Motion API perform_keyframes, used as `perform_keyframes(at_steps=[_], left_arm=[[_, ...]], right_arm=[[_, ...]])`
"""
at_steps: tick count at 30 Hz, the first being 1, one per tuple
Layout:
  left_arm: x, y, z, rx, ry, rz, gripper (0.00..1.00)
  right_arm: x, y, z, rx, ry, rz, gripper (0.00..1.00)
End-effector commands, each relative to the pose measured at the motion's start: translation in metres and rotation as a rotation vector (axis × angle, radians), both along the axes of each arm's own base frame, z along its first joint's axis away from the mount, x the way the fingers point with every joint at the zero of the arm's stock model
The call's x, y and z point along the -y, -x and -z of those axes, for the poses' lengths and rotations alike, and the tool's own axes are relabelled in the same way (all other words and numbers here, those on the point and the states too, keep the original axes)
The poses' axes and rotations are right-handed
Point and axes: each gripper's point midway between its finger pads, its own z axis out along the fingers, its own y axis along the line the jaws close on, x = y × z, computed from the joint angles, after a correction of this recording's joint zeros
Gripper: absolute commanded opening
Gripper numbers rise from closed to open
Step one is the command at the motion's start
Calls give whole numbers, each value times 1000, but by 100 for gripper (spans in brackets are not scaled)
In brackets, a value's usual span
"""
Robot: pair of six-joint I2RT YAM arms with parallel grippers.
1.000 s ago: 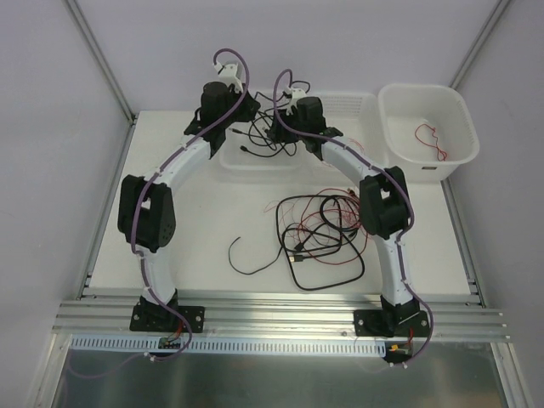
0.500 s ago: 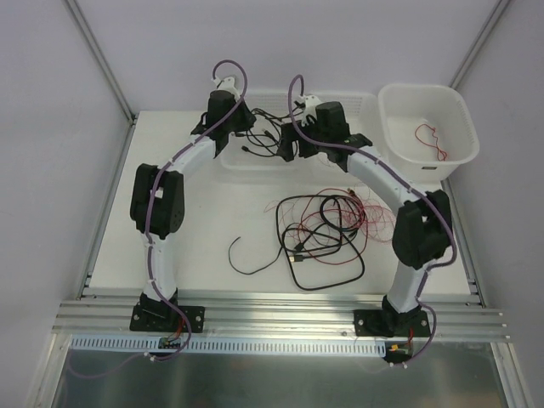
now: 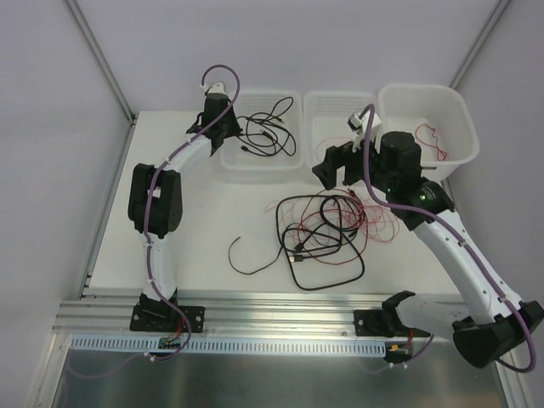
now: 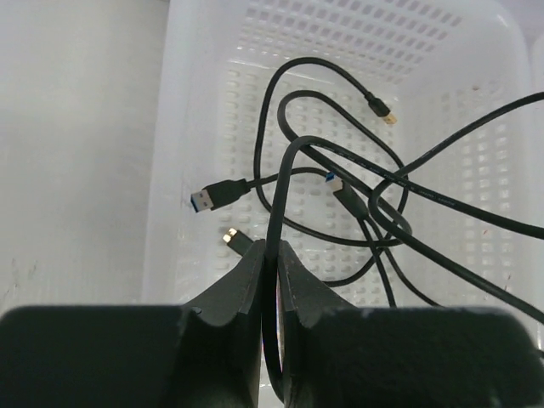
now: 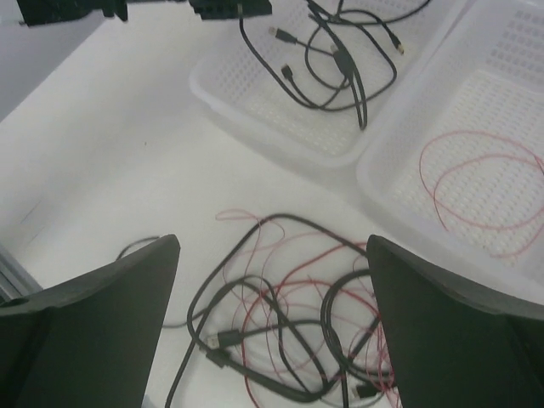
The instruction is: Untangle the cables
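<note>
Pinches a black cable point(image 4: 277, 200) in the left tool point(image 4: 272, 252) over the far tray point(image 4: 195, 119), hovers the right tool point(image 5: 272, 259) spread wide above the tangle point(image 3: 321, 228) on the table point(image 3: 195, 221); probably needs a drop here, then one loose strand picked

A shallow perforated white tray point(image 3: 255, 165) lies right beneath my left jaws, its twin point(image 3: 340, 94) sits just beyond my right jaws, a deeper white tub point(image 3: 422, 87) to their right, the white tabletop point(image 3: 195, 221) below them.

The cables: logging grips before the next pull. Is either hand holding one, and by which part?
The left hand pinches a black cable along its run, not at a plug; the right hand is open, empty.
</note>
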Motion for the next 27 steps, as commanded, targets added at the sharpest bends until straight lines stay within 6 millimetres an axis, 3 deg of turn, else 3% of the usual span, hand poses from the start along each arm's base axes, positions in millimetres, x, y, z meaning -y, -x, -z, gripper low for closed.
perform_keyframes(at_steps=[1, 7, 10, 12, 16, 18, 21, 23, 24, 26, 27], left_arm=[[-23, 10, -13, -11, -28, -74, 8], [-26, 24, -16, -26, -11, -87, 16], [-23, 30, -14, -42, 8, -76, 34], [-22, 35, -13, -52, 23, -72, 39], [-19, 46, -43, -10, 63, -53, 49], [-19, 50, -56, 11, 75, -51, 57], [-18, 62, -95, 79, 100, -27, 73], [-18, 68, -107, 98, 113, -14, 80], [-18, 76, -123, 125, 127, -5, 87], [-13, 87, -130, 132, 145, 30, 94], [-16, 96, -146, 160, 156, 30, 98]], right_arm=[[27, 26, 24, -48, 65, 55, 97], [54, 59, 39, -70, 95, 101, 97], [61, 69, 43, -79, 94, 116, 97], [67, 76, 43, -79, 95, 124, 97], [73, 86, 46, -94, 106, 128, 97], [75, 91, 51, -106, 110, 126, 97], [79, 99, 52, -107, 101, 129, 97], [80, 104, 55, -117, 100, 127, 97], [81, 106, 58, -129, 101, 127, 97], [80, 111, 61, -139, 95, 115, 97], [80, 113, 65, -154, 97, 109, 97]])
